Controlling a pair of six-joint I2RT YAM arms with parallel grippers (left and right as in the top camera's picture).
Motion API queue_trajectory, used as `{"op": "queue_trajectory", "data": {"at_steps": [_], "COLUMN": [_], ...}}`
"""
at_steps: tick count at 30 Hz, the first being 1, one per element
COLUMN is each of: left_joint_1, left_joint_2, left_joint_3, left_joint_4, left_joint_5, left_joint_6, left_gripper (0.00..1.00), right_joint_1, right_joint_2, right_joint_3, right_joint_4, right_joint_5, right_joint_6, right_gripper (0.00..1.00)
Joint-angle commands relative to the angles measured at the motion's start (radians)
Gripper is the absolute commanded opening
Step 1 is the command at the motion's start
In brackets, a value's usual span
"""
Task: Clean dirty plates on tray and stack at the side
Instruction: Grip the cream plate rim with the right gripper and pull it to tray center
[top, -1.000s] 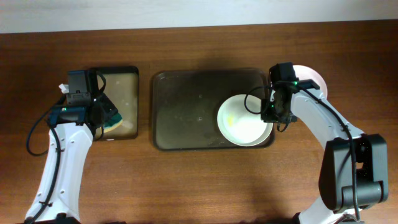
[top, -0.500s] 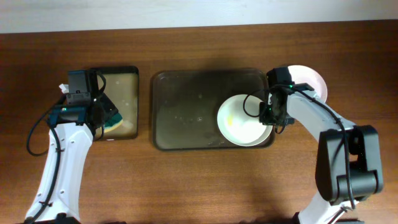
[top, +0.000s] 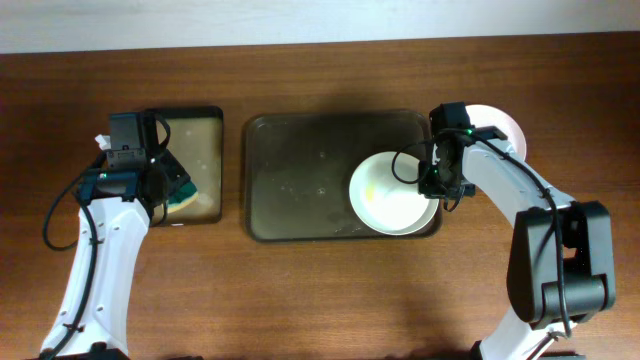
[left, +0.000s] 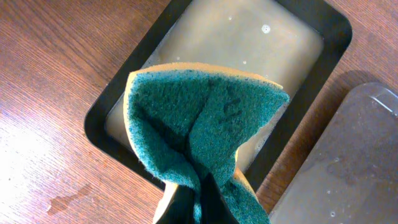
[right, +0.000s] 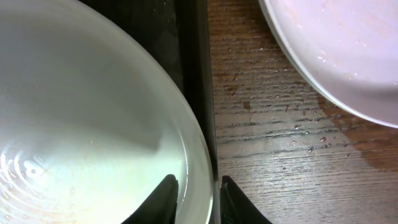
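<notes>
The right tool (top: 441, 186) is low over the right end of the large dark brown-grey rectangular tray (top: 300, 170) with rounded corners and a raised rim. Its jaws stand apart, one finger (right: 165, 196) inside the rim of a round, shallow white plate (top: 392, 198) and the other outside it, so the plate's right edge lies between them with a thin gap on each side. This plate lies flat in the tray, directly under and to the inner side of the tool, and has a faint yellowish smear on its left half. The tray's dark wall (right: 194, 62) runs just inside the outer finger. Beyond that wall, ahead of the tool and to its outer side, a second white plate (top: 500, 125) with a pinkish tint rests on the brown wooden surface (top: 300, 300), close to the tray. Small water drops lie on the wood between this plate and the tray.

The left tool (left: 186, 208) is clamped on a folded green and yellow sponge (left: 199, 118), which sticks out ahead of its fingers. Below the sponge is a small black tray with a tan inside (left: 336, 31); whether the sponge touches it cannot be told. The big tray's corner is off to this tool's right side
</notes>
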Motion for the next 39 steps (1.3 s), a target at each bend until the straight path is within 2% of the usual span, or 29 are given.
{"op": "queue_trajectory", "data": {"at_steps": [1,6,14,17,20,23,26,29,30,33,36,39], "left_joint_1": [0.004,0.004,0.004,0.004,0.004,-0.012,-0.051,-0.101,-0.119,-0.157,-0.185,-0.230], "left_joint_2": [-0.010,-0.010,-0.010,-0.010,-0.010,-0.010,-0.010,-0.010,-0.010,-0.010,-0.010,-0.007], "left_joint_3": [-0.003,-0.003,-0.003,-0.003,-0.003,-0.003,-0.003,-0.003,-0.003,-0.003,-0.003,-0.003], "left_joint_4": [0.005,0.005,0.006,0.005,0.010,0.055,0.066,0.067,0.067,0.067,0.070,0.071], "left_joint_5": [0.007,0.007,0.008,0.018,0.085,0.237,0.262,0.262,0.262,0.261,0.268,0.269], "left_joint_6": [-0.006,-0.006,-0.006,-0.005,-0.001,0.114,0.134,0.134,0.134,0.149,0.147,0.040], "left_gripper": [0.00,0.00,0.00,0.00,0.00,0.00,0.00,0.00,0.00,0.00,0.00,0.00], "right_joint_1": [0.003,0.003,0.035,0.057,0.054,0.054,0.054,0.055,0.055,0.055,0.066,0.113], "right_joint_2": [0.003,0.003,0.003,0.003,0.003,0.005,0.014,0.043,0.053,0.074,0.078,0.081], "right_joint_3": [0.018,-0.001,-0.001,-0.002,-0.002,-0.019,-0.048,-0.049,-0.049,-0.049,-0.049,-0.049], "right_joint_4": [-0.001,0.012,0.031,0.039,0.038,0.048,0.095,0.123,0.130,0.132,0.145,0.202], "right_joint_5": [0.016,0.007,-0.171,-0.024,-0.007,-0.007,-0.058,-0.159,-0.170,-0.178,-0.246,-0.267], "right_joint_6": [0.003,0.003,-0.006,-0.019,0.026,0.027,0.026,0.027,0.032,0.037,0.037,0.087], "right_gripper": [0.20,0.18,0.16,0.21,0.22,0.25,0.26,0.24,0.17,0.04,0.04,0.04]}}
